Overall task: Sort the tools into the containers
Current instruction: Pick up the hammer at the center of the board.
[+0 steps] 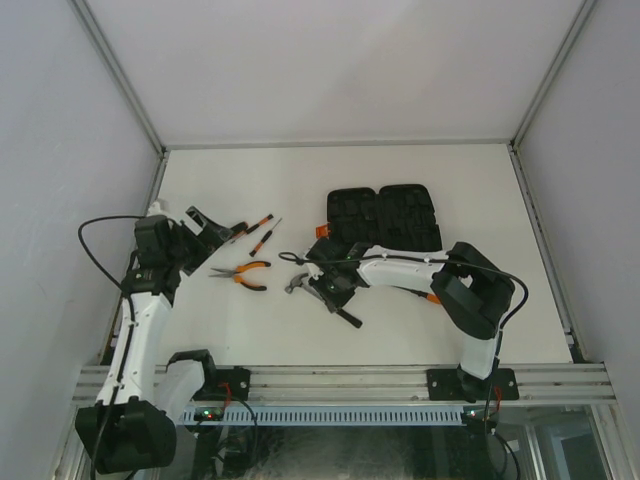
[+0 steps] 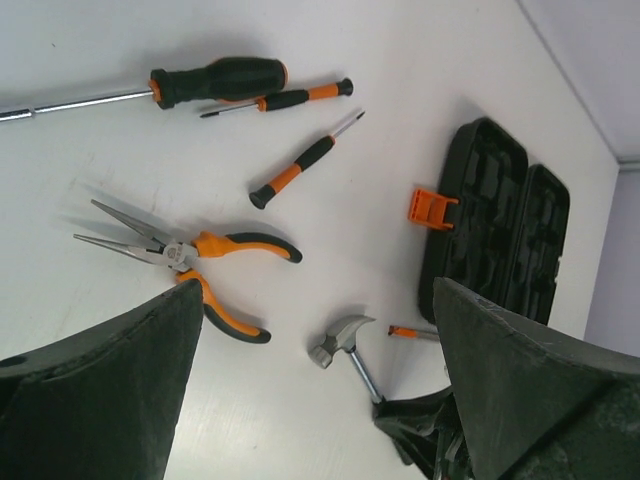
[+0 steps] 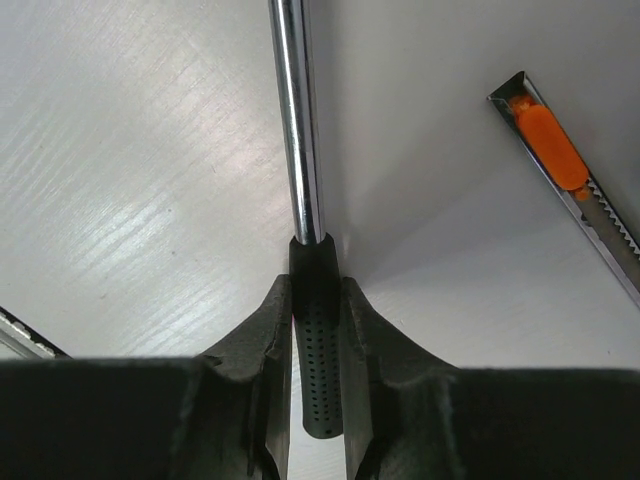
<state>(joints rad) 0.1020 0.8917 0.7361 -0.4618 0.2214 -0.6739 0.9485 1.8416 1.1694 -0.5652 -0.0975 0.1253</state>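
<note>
The black-handled hammer lies low at the table, left of centre. My right gripper is shut on its black handle, with the steel shaft running out ahead. The head shows in the left wrist view. Orange-handled pliers lie to the left. Three screwdrivers lie behind them. The black case lies open at the back, with its orange latch on the left. My left gripper is open and empty above the table.
An orange-and-steel utility knife lies just right of the hammer shaft, between hammer and case. A black cable loops off the left arm. White walls close the table at left, back and right.
</note>
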